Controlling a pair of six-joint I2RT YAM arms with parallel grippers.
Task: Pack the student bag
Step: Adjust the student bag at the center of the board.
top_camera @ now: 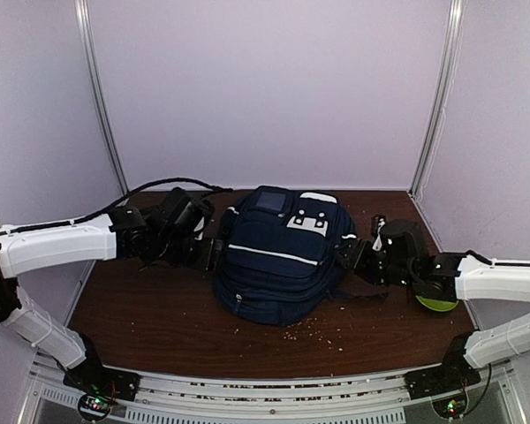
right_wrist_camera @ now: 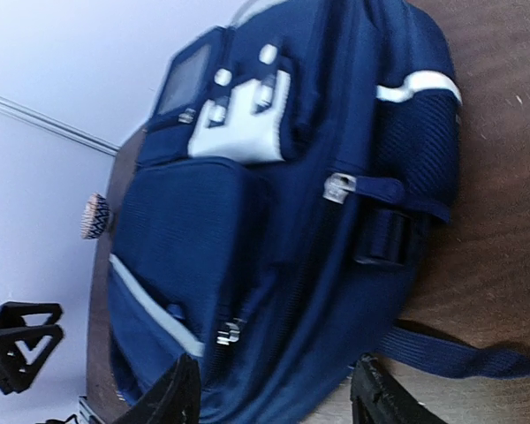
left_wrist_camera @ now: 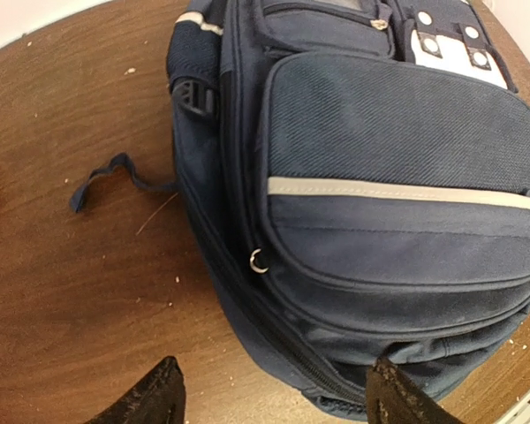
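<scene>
The student bag [top_camera: 278, 256], navy with a thin white stripe and white patches near its top, lies flat and zipped in the middle of the table. My left gripper [top_camera: 210, 253] sits at its left side and my right gripper [top_camera: 346, 256] at its right side. In the left wrist view the fingers [left_wrist_camera: 163, 396] stand wide apart and open, with the student bag's [left_wrist_camera: 397, 177] lower corner showing between them, not gripped. A metal zipper ring [left_wrist_camera: 258, 261] hangs on its side seam. The right gripper [right_wrist_camera: 274, 405] is open too, facing the student bag's [right_wrist_camera: 247, 238] side zipper pull [right_wrist_camera: 228, 332].
A loose navy strap end [left_wrist_camera: 106, 177] lies on the brown table [top_camera: 159, 318] left of the bag, and another strap [right_wrist_camera: 459, 358] trails out on the right. Something green [top_camera: 437, 303] lies under the right arm. Crumbs [top_camera: 318, 331] are scattered near the front. White walls enclose the table.
</scene>
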